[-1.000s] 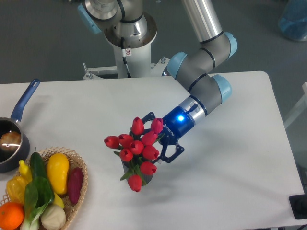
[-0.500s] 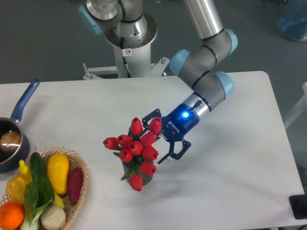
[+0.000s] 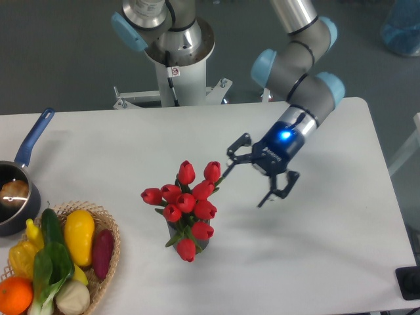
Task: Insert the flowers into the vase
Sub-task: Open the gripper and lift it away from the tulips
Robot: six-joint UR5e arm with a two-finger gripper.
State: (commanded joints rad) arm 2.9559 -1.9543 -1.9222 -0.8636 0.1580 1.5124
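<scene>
The gripper [image 3: 261, 172] hangs with jaws spread wide and empty, to the right of the flowers [image 3: 185, 205] and clear of them. The bunch stands in the vase [image 3: 200, 245], blooms hiding most of it. It looks light, soft and top-heavy; the stems seem the place to grasp. The arm slants down from upper right.

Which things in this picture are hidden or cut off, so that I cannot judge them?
- Vase, camera view: almost all covered by the tulips; mouth and stems unseen.
- Saucepan: cut by the left edge.
- Basket of produce: cut by the bottom edge.
- Pincer: open, nothing hidden.
</scene>
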